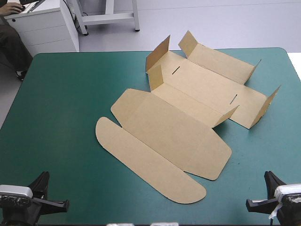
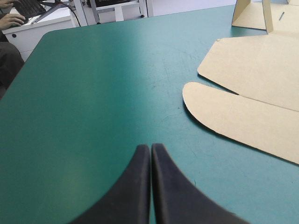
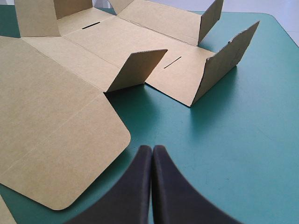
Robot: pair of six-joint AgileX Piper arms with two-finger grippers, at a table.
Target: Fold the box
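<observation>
The brown box (image 1: pixel 183 122) lies unfolded in the middle of the teal-green table, its rounded lid flap (image 1: pixel 146 162) toward the near edge and several short side flaps raised at the far end (image 1: pixel 188 70). My left gripper (image 2: pixel 150 148) is shut and empty near the table's near left corner; the rounded flap (image 2: pixel 243 119) lies ahead of it and to one side. My right gripper (image 3: pixel 152 149) is also shut and empty near the near right corner, just short of the box's rounded corner (image 3: pixel 70 140), with raised flaps (image 3: pixel 135 70) farther ahead. In the high view both arms (image 1: pixel 28 200) (image 1: pixel 277 200) sit at the near edge.
Bare teal-green cover (image 1: pixel 61 103) stretches left of the box. A white cabinet (image 1: pixel 42 26) and a metal frame (image 1: pixel 110 16) stand beyond the far edge.
</observation>
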